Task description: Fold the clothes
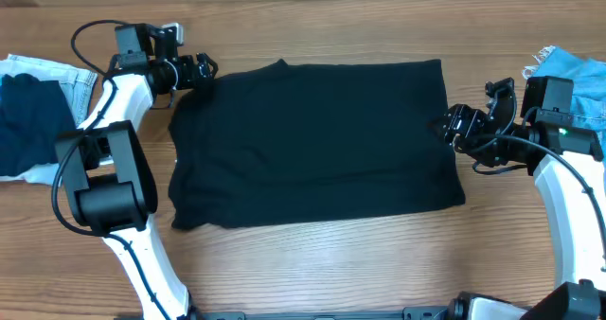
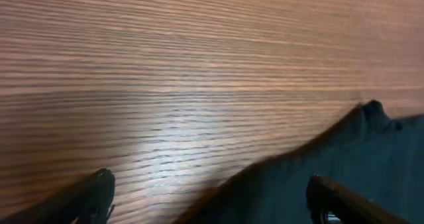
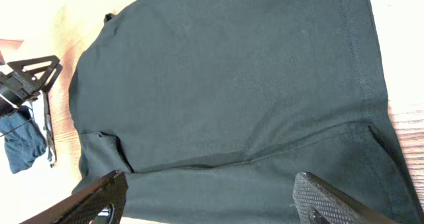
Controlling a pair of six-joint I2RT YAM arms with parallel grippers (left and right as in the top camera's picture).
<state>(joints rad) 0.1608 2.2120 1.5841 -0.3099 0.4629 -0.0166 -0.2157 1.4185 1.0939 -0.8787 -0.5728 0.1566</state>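
Only right wrist shows the clothes (image 3: pixel 232 85) hemmed, perhaps folded over.

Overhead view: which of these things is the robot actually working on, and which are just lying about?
In the job: black garment, spread flat; left gripper and right gripper, both open at its edges.
Lying about: dark blue cloth on pale denim piece, far left; bright blue denim garment, far right.
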